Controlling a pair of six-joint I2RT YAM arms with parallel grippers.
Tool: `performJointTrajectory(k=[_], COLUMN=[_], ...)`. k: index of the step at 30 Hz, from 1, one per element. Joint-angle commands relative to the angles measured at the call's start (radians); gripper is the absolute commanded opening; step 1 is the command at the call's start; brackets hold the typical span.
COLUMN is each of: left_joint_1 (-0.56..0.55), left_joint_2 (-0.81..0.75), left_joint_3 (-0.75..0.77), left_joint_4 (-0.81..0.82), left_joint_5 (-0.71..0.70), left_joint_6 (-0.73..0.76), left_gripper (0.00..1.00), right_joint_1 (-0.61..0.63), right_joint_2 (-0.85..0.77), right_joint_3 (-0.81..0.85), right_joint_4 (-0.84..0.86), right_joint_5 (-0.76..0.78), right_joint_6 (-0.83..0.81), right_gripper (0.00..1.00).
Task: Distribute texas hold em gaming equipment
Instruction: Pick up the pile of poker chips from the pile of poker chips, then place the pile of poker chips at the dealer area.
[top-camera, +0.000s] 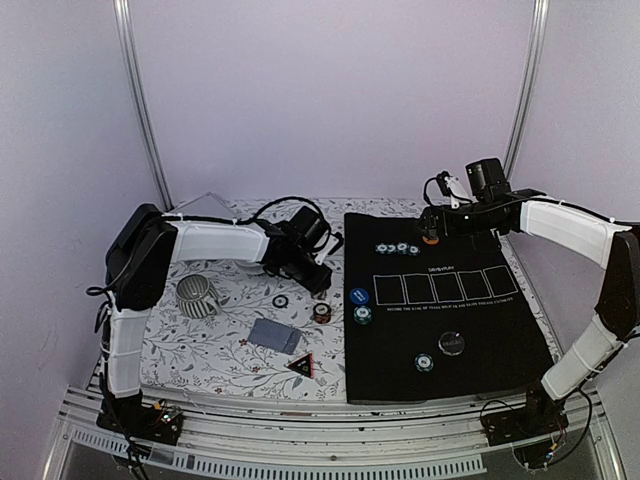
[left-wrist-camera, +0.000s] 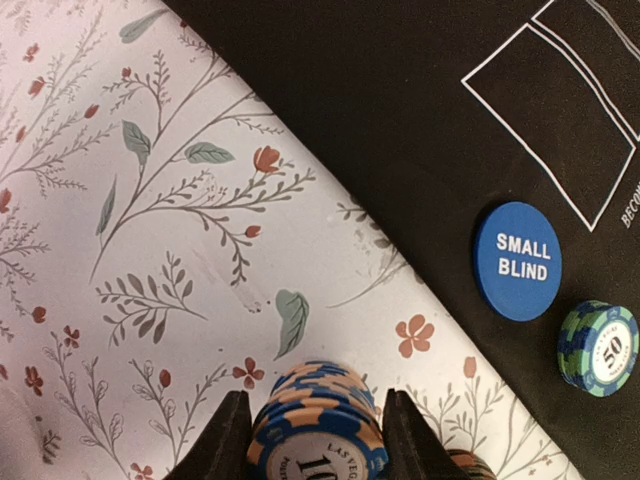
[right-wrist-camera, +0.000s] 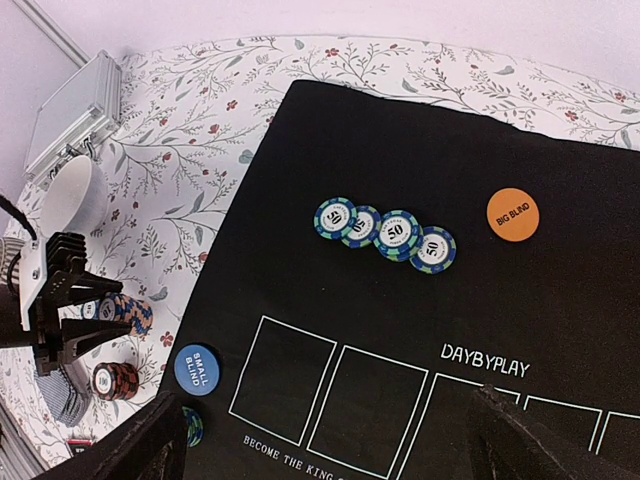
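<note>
While the right gripper (right-wrist-camera: 325, 396) hangs over the far half of the black mat (right-wrist-camera: 300, 160) with its jaws spread wide and nothing between them, the left gripper (left-wrist-camera: 316, 405) sits low just off the mat's left edge, above the floral cloth (left-wrist-camera: 150, 250). Its two fingers (left-wrist-camera: 228, 440) flank an orange-and-blue chip stack (left-wrist-camera: 318, 435) and appear to press on both sides of it, though the wrist view cuts off the lower part of the contact. That stack is upright, beside the mat and not on it.

Just inside the mat's left edge lie the blue button (left-wrist-camera: 517, 261) (marked SMALL BLIND) and, close by but apart from it, a short green chip stack (left-wrist-camera: 598, 348) marked 50. Near the mat's far edge four teal chips (right-wrist-camera: 385, 232) lie touching in a row, with an orange button (right-wrist-camera: 513, 215) reading BIG BLIND to their right. Toward the mat's near edge rest a black disc (top-camera: 452, 343) and a single green chip (top-camera: 424, 362). Off the mat to the left, a red-brown chip stack (right-wrist-camera: 115, 380) stands next to the gripped stack. Grey-blue playing cards (top-camera: 273, 335) lie farther from the mat on the cloth, near a striped mug (top-camera: 198, 297).
</note>
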Motion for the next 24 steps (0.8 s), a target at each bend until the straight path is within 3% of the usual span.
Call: performJointTrajectory(k=[1, 9, 18, 24], left_joint_1=[0.008, -0.006, -0.277, -0.439], left_joint_2=[-0.055, -0.118, -0.129, -0.006], left_joint_3=[0.007, 0.068, 0.126, 0.207], left_joint_4=[-0.010, -0.106, -0.189, -0.181], left_joint_5=[0.002, -0.025, 0.064, 0.112], left_joint_6=[0.008, -0.004, 0.017, 0.026], left_gripper=[0.00, 0.00, 0.00, 0.00], right_joint_1=[0.002, 0.000, -0.019, -0.028], right_joint_2=[-0.002, -0.032, -0.091, -0.121], right_joint_3=[-0.005, -0.002, -0.012, -0.039], right_joint_4=[-0.013, -0.018, -0.020, -0.019], right_joint_5=[0.016, 0.019, 0.044, 0.038], right_joint_6=[-0.008, -0.009, 0.006, 0.005], right_gripper=[0.99, 0.99, 0.99, 0.99])
